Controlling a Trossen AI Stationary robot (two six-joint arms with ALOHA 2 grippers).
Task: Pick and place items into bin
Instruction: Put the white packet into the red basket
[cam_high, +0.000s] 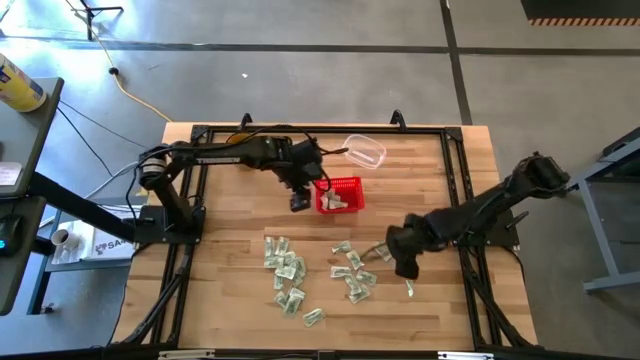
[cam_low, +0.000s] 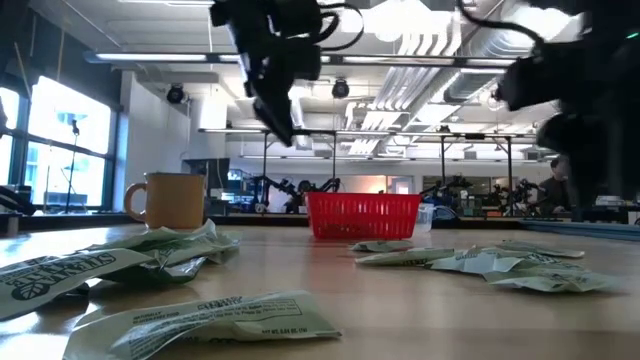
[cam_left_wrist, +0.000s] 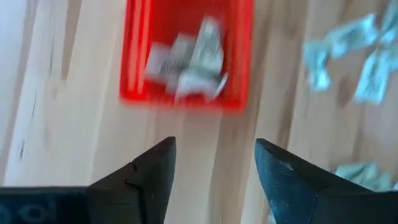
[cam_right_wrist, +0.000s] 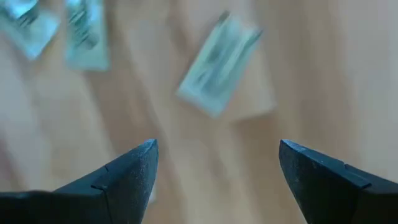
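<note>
Bench (cam_high: 230, 330), wooden; red basket (cam_high: 340, 195) toward its far edge, a few packets (cam_left_wrist: 186, 59) already inside; loose packets (cam_high: 290, 280) scattered toward the near edge. Left gripper (cam_left_wrist: 214, 171): fingers apart, empty, just beside the basket. Right gripper (cam_right_wrist: 217, 168): fingers wide, empty, over a single packet (cam_right_wrist: 217, 59) near the right edge. Advice: centre the packet between the fingers; descend square; pinch one packet only.
</note>
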